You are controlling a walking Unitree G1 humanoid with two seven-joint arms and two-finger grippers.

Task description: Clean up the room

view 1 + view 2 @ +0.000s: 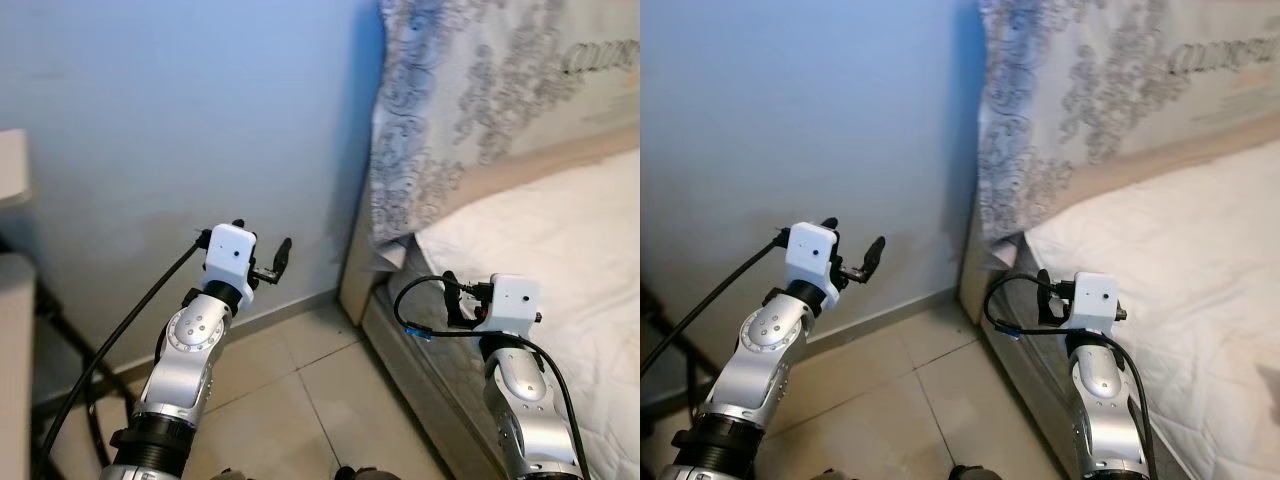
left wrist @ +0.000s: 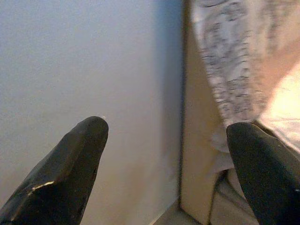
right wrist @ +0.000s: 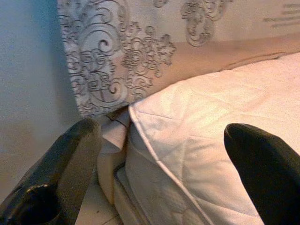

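My left gripper (image 1: 262, 240) is raised in front of the pale blue wall (image 1: 180, 120), open, with nothing between its fingers (image 2: 70, 178). My right gripper (image 1: 455, 297) is held at the corner of the bed, open and empty; both its fingertips (image 3: 262, 164) stand apart in the right wrist view. The bed's white quilted mattress (image 1: 560, 240) lies to the right. Behind it stands a headboard under a grey scroll-patterned cover (image 1: 450, 100), whose lower corner hangs loose beside the mattress corner (image 3: 140, 117).
A beige tiled floor (image 1: 300, 390) runs between the wall and the bed frame (image 1: 355, 280). A pale piece of furniture (image 1: 12, 340) stands at the far left, with black cables (image 1: 90, 370) trailing beside it.
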